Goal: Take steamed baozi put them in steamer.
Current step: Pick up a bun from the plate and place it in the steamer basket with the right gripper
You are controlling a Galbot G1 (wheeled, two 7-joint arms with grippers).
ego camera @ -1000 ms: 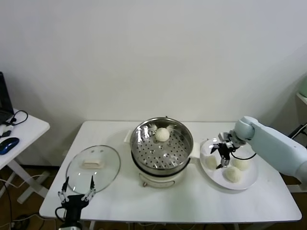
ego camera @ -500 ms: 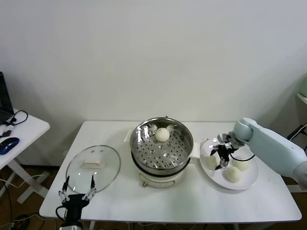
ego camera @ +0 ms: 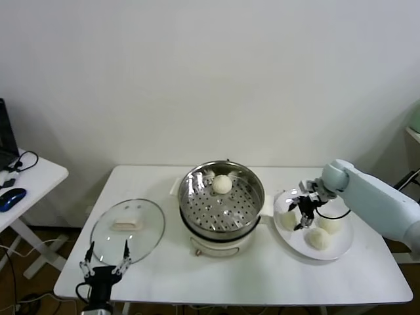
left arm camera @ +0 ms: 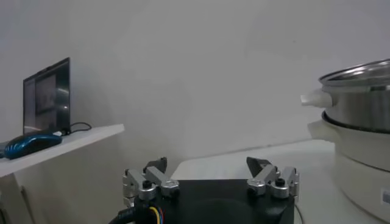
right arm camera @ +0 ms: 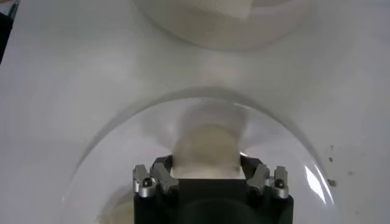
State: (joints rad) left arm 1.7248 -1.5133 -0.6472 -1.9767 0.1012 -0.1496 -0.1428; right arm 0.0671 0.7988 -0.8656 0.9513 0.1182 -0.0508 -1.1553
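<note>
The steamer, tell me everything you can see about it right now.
The steamer is a round, shiny stainless-steel basket with a perforated bottom, sitting upright on a cream-white pot base at the middle of the white table. Its lid is off. One white baozi rests inside toward the far rim. No gripper touches it.

The steamer (ego camera: 222, 197) is shiny perforated metal; the baozi (ego camera: 222, 184) at its 12 o'clock looks matt, smooth dough; the lid (ego camera: 127, 224) is glossy glass.
</note>
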